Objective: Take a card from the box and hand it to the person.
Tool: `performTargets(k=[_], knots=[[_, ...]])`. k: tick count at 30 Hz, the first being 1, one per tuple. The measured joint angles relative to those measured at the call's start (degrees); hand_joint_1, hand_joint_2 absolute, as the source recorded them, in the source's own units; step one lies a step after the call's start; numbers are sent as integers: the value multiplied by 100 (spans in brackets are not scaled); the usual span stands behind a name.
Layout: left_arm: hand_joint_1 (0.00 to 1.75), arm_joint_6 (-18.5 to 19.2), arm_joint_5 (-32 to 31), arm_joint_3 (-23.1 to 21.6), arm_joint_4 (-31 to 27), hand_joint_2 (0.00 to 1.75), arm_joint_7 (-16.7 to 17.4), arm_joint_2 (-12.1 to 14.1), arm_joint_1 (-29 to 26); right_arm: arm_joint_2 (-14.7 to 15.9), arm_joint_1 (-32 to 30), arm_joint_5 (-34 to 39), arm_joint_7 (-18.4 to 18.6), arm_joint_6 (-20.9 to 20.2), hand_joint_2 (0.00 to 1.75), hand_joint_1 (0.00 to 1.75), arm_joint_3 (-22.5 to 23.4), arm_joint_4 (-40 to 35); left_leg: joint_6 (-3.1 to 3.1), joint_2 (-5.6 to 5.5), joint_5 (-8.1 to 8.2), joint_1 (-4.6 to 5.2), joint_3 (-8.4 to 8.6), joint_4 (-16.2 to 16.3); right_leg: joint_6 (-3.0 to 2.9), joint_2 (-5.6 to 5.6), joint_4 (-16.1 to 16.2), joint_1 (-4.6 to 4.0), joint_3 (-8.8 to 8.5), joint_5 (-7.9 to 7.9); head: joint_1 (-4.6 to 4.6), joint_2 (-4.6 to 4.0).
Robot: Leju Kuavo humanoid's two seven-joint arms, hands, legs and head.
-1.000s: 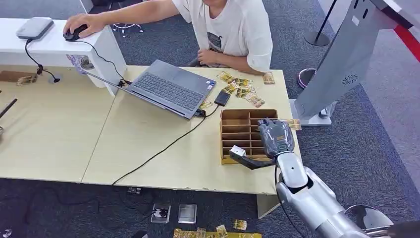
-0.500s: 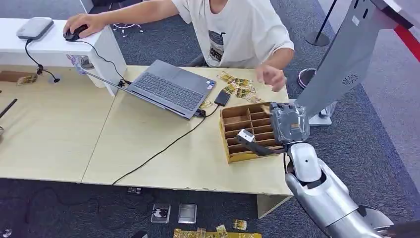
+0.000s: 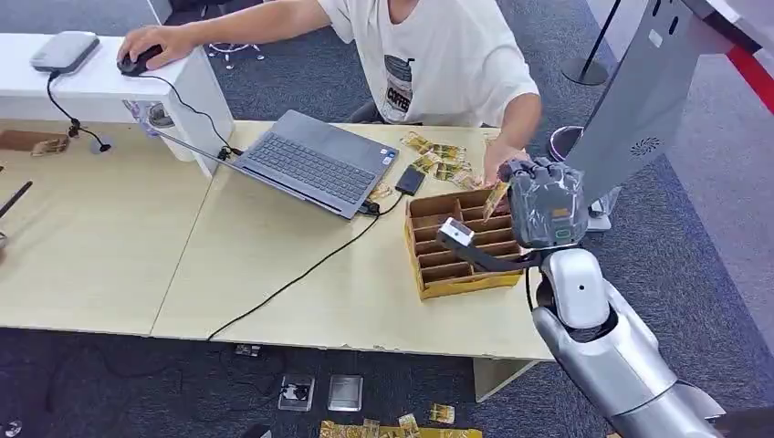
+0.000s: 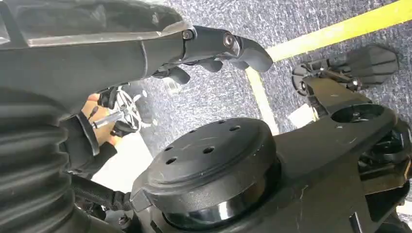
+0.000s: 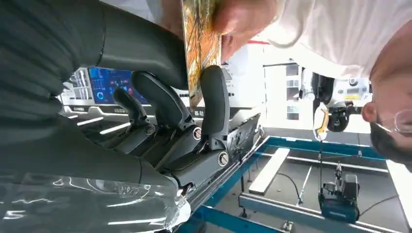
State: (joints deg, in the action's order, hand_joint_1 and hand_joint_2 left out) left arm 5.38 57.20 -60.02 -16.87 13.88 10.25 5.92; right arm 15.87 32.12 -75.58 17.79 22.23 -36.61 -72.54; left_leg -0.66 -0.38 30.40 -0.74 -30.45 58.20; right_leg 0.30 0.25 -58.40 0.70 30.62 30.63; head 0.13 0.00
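One box (image 3: 456,245) sits at right of centre in the head view, one laptop (image 3: 315,162) above and left of it, and one person (image 3: 429,55) at the top. One card (image 3: 496,199) stands at the robot's one visible hand (image 3: 546,203). A loose cluster of cards (image 3: 443,161), too jumbled to count, lies on the table (image 3: 109,246), and one mouse (image 3: 137,62) is at upper left.

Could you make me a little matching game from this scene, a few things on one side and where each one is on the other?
Things:
1. card
2. laptop
3. wooden box
4. computer mouse

Places:
A. under a person's hand on the white raised counter
B. open on the table, to the left of the box
C. pinched by the right hand, with a person's fingers on it too
D. near the table's right end, split into compartments

Pairs: 1-C, 2-B, 3-D, 4-A
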Motion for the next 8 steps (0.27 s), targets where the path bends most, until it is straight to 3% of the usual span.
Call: performTargets(k=[1,2,3,4,8], knots=[[0,0,2,0,0,175,0,0,0,0,0,0,0,4,175,112,0,-18,0,0,0,0,0,0,0,0,0,0,0,0,-2,0],[0,0,2,0,0,175,0,0,0,0,-1,2,4,7,175,26,0,-29,0,0,0,0,0,0,0,0,0,0,0,0,-2,0],[0,0,2,0,0,175,0,0,1,-2,-9,4,15,5,175,26,-2,-28,0,0,0,0,0,0,0,0,0,0,0,0,-7,0],[0,0,2,0,0,175,0,0,0,0,-24,9,22,7,175,0,-2,-28,0,-1,0,0,-1,0,0,-1,0,0,0,0,-9,0],[0,2,2,0,0,175,0,0,2,0,-43,26,70,4,175,0,-4,-28,0,-1,0,0,0,0,0,-1,0,0,1,0,-11,0]])
